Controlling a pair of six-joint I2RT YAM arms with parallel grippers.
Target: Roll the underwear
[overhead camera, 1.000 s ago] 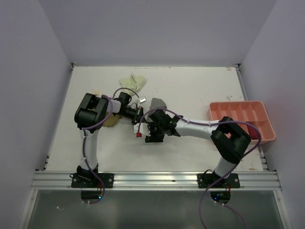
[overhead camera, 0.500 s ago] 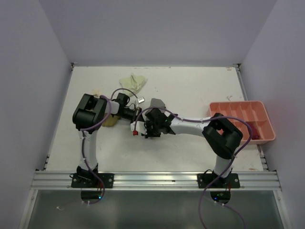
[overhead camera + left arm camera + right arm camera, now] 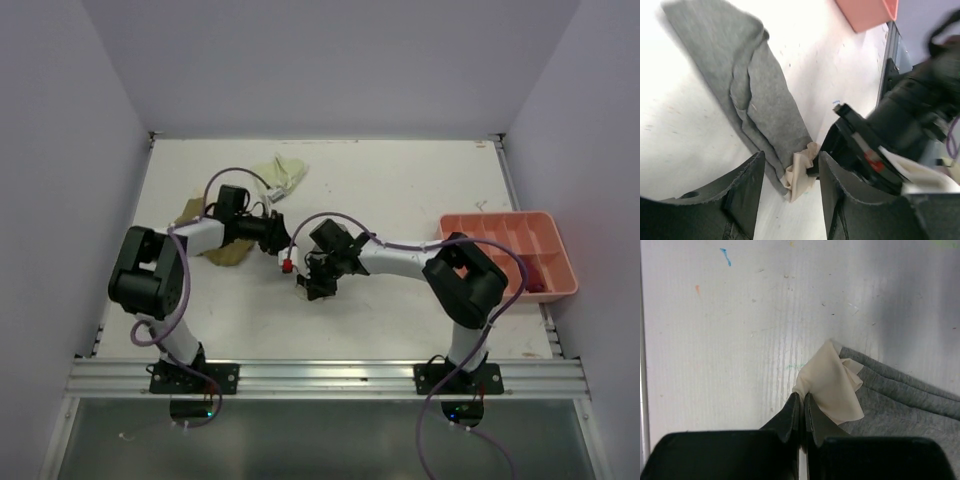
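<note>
Grey underwear (image 3: 752,95) lies folded lengthwise on worktop (image 3: 715,340) between arms. Soft, light, limp; likely unrolls easily. Right gripper (image 3: 801,399) pressed together, pinching cream flap (image 3: 832,385) at its end. Left gripper (image 3: 790,167) spread over same end. Best hold: layered end edge.

I get bare white tabletop (image 3: 420,180) from 12 to 2 o'clock. Salmon-pink plastic compartment tray (image 3: 490,217) blocks 3 o'clock. Crumpled pale yellow-green cloth garment (image 3: 283,172) at 11, olive-tan cloth garment (image 3: 225,254) at 9.
</note>
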